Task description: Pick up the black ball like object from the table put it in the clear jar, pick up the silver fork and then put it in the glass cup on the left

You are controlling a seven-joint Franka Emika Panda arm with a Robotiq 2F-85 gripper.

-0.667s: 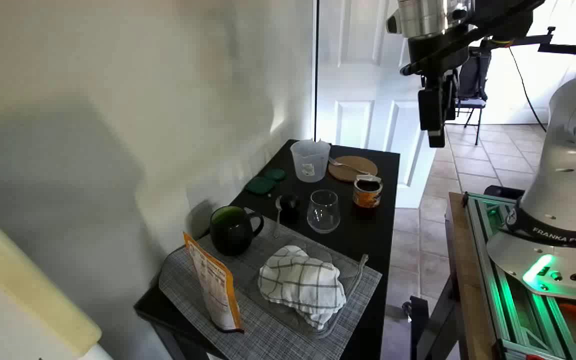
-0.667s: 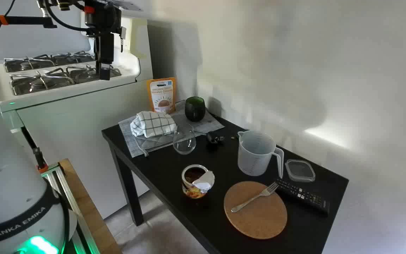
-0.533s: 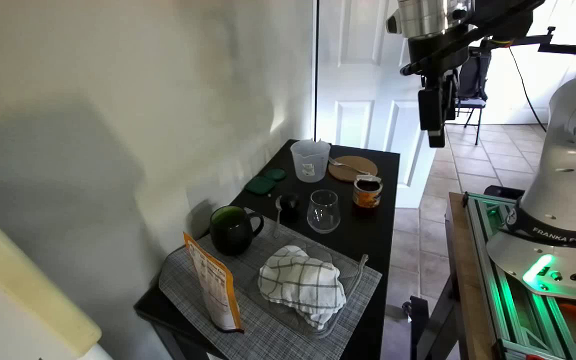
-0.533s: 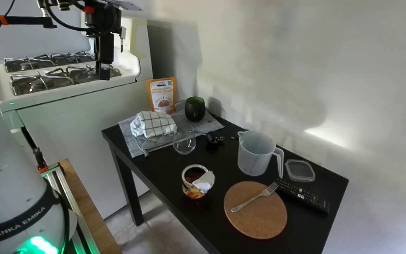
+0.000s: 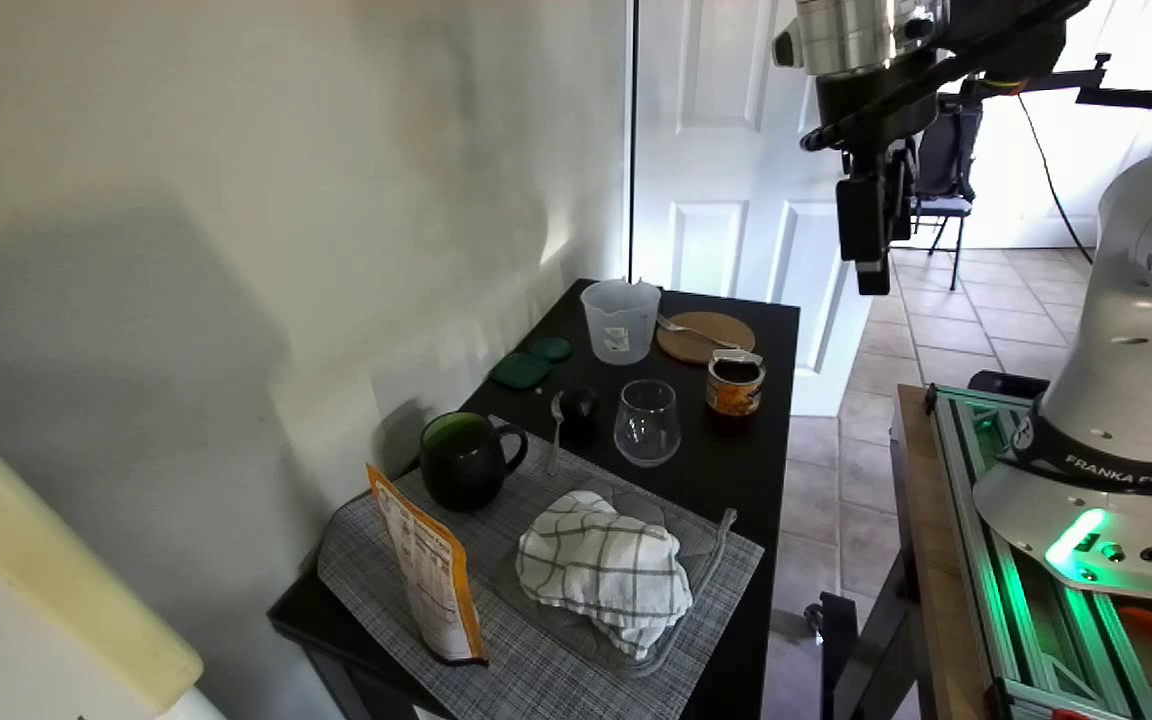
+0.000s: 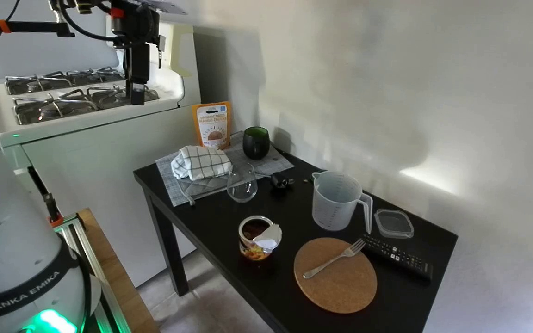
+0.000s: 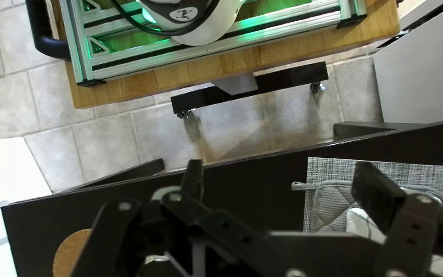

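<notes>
While the gripper (image 7: pixel 279 175) hangs with jaws wide apart, the black ball (image 5: pixel 581 404) lies on the table (image 5: pixel 726 470), in an exterior view left of the glass cup (image 5: pixel 648 424); the first pick seems not yet begun, and calls for coming down over the ball

In an exterior view the gripper (image 5: pixel 886 257) hangs high, well apart from the black table (image 5: pixel 706 485). The silver fork (image 5: pixel 696 331) lies across a round cork mat (image 5: pixel 721 322), its head toward the translucent jug (image 5: pixel 620 318), its handle near an opened can (image 5: pixel 735 390); the black ball-like object (image 5: pixel 579 405) sits between a slim utensil (image 5: pixel 555 442) and the glass cup (image 5: pixel 647 430). A dark mug (image 5: pixel 463 468) and a pouch (image 5: pixel 431 570) stand on the grey placemat (image 5: pixel 541 690).
</notes>
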